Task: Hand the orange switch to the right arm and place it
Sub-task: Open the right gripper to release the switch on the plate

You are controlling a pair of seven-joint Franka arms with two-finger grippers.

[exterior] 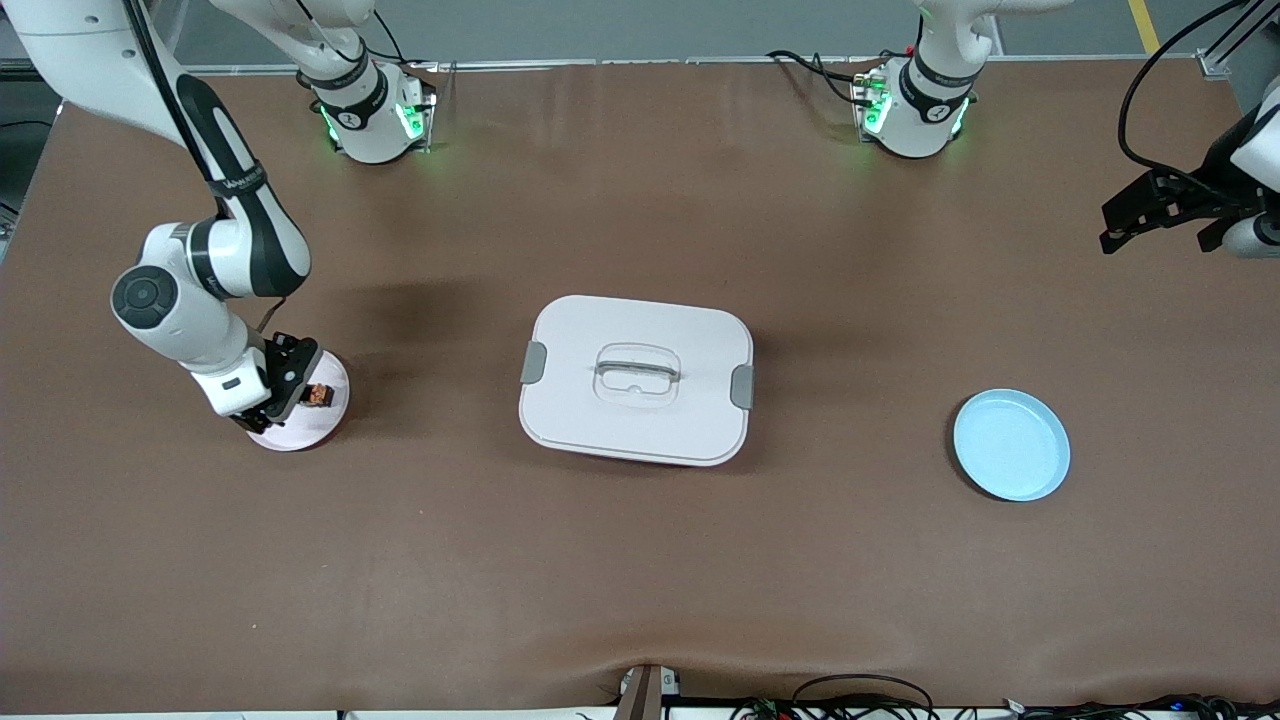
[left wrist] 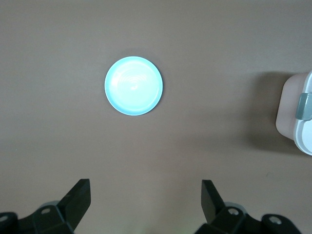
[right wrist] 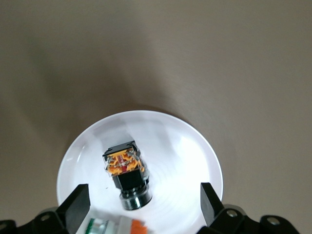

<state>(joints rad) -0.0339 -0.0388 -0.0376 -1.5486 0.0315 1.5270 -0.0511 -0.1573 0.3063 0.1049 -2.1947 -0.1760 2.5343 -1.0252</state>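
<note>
The orange switch (right wrist: 126, 173), a small black block with an orange middle, lies on a pale round plate (right wrist: 185, 146) toward the right arm's end of the table. My right gripper (right wrist: 144, 204) hangs just over that plate, open, with its fingers wide on either side of the switch and not touching it. In the front view the switch (exterior: 320, 394) shows beside the right gripper (exterior: 285, 395) on the plate (exterior: 325, 425). My left gripper (exterior: 1108, 228) is open and empty in the air at the left arm's end of the table; its own view shows the left gripper (left wrist: 145, 200) high over bare table.
A white-and-grey piece with an orange patch (right wrist: 122, 228) lies on the same plate, beside the switch. A white lidded box (exterior: 636, 378) stands mid-table. A light blue plate (exterior: 1010, 445) sits toward the left arm's end, empty; the left wrist view shows the blue plate (left wrist: 133, 85) and the box (left wrist: 297, 112).
</note>
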